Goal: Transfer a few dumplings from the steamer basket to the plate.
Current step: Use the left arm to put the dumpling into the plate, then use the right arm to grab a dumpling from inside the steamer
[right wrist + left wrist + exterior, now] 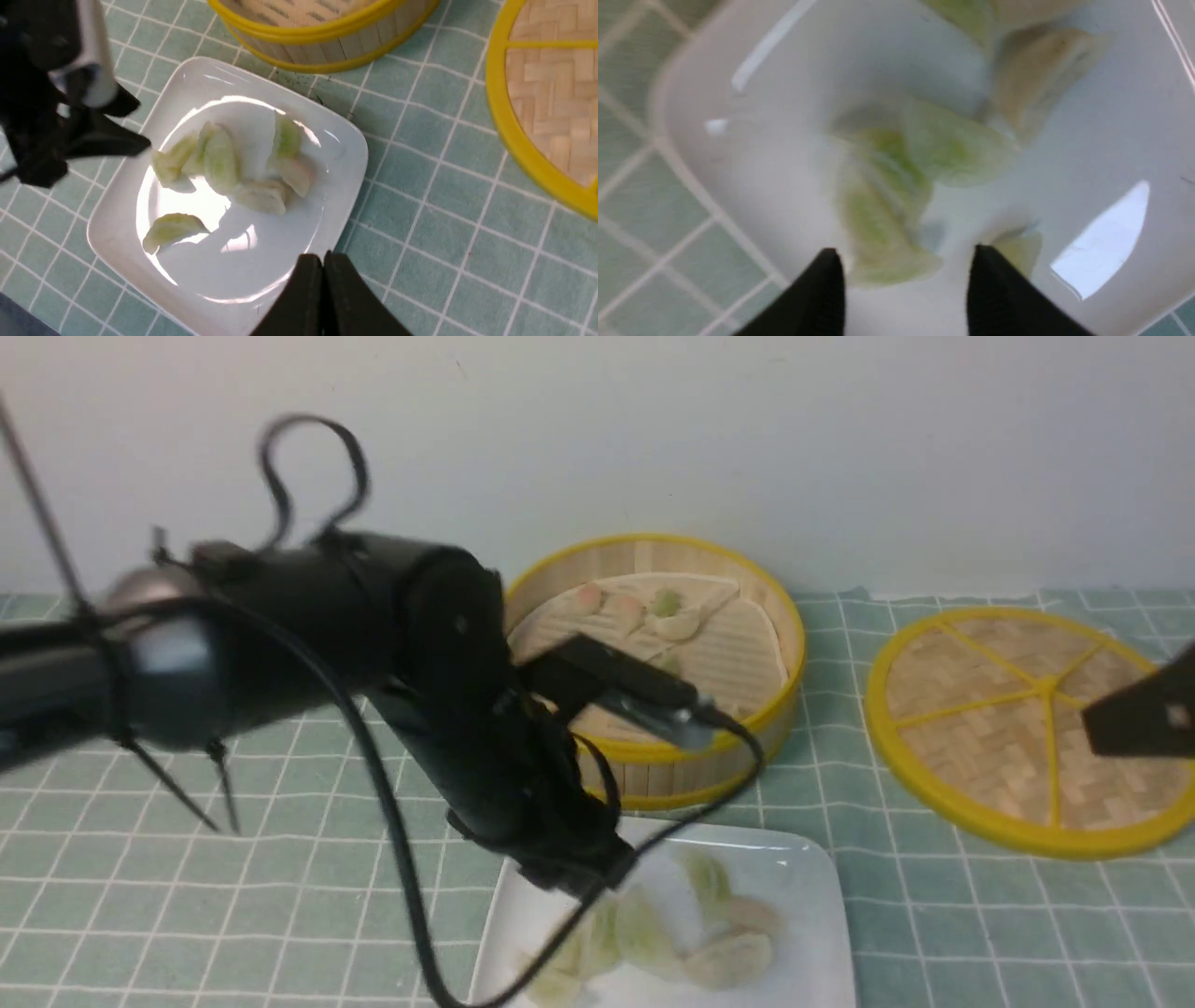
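Left side first: my left gripper (903, 261) hangs low over the plate (327, 154), jaws apart and nothing pinched between them. A pale green dumpling (882, 219) lies flat on the white glaze right under the gap, touching neither fingertip as far as I can tell. The plate sits at the near edge of the desk, about the middle, on the green checked cloth (187, 896). It carries six or seven dumplings (219, 163), most of them bunched and overlapping, with one alone toward a corner. So I read this as the set-down end of a run, with the load already lying on the plate. Behind the plate, toward the far edge, the steamer basket (653, 775) holds a handful of pink, white and green dumplings (635, 611) on its liner. Farther right the woven lid (1027, 728) lies flat on the cloth. My right gripper (322, 261) is pressed shut and empty, held high to the right of the plate. If another dumpling is wanted, I'd lift the left jaws straight up, carry them over the yellow rim, and drop around a single dumpling. The close should be soft, since they look slippery and squashy.
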Action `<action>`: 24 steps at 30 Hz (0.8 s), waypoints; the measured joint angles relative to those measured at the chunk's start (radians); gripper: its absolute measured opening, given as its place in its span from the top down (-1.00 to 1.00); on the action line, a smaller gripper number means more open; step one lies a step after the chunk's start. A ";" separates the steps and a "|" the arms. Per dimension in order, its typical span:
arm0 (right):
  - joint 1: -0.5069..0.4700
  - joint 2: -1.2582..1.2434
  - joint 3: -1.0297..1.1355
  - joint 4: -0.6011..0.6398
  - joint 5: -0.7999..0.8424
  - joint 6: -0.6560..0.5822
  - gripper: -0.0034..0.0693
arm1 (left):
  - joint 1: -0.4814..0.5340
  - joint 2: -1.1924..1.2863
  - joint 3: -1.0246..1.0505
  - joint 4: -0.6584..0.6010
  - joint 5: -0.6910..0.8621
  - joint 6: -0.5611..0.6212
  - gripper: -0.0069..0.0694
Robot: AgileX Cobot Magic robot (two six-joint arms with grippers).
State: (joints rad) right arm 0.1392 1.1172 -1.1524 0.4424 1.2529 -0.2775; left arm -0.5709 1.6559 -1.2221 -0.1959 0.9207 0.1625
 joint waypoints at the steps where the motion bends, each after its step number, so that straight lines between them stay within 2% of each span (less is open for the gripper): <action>1: 0.034 0.069 -0.052 -0.018 -0.004 0.000 0.94 | 0.043 -0.061 0.000 0.033 0.018 -0.014 0.48; 2: 0.066 0.121 -0.090 -0.037 -0.011 0.003 0.93 | 0.078 -0.107 0.005 0.052 0.027 -0.024 0.63; 4: 0.128 0.220 -0.162 -0.083 -0.035 0.010 0.93 | 0.151 -0.190 0.027 0.067 0.041 -0.033 0.76; 9: 0.220 0.504 -0.368 -0.157 -0.103 0.052 0.84 | 0.343 -0.384 0.126 0.082 0.072 -0.038 0.83; 10: 0.222 0.517 -0.377 -0.159 -0.105 0.052 0.83 | 0.350 -0.390 0.130 0.082 0.072 -0.038 0.83; 11: 0.238 0.616 -0.456 -0.165 -0.112 0.054 0.74 | 0.397 -0.442 0.163 0.080 0.075 -0.043 0.83; 14: 0.261 0.801 -0.618 -0.169 -0.101 0.056 0.48 | 0.452 -0.521 0.218 0.080 0.073 -0.045 0.83; 20: 0.292 1.137 -0.968 -0.179 -0.026 0.080 -0.27 | 0.463 -0.570 0.286 0.114 0.029 -0.045 0.83; 21: 0.292 1.148 -0.980 -0.179 -0.024 0.084 -0.30 | 0.463 -0.570 0.288 0.115 0.029 -0.045 0.83; 22: 0.292 1.236 -1.082 -0.183 -0.019 0.127 -0.46 | 0.465 -0.568 0.297 0.128 0.023 -0.045 0.83; 24: 0.293 1.312 -1.175 -0.204 -0.017 0.169 -0.55 | 0.465 -0.567 0.302 0.143 0.020 -0.045 0.83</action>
State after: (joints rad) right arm 0.4321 2.4293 -2.3273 0.2383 1.2357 -0.1085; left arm -0.1056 1.0885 -0.9196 -0.0529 0.9406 0.1172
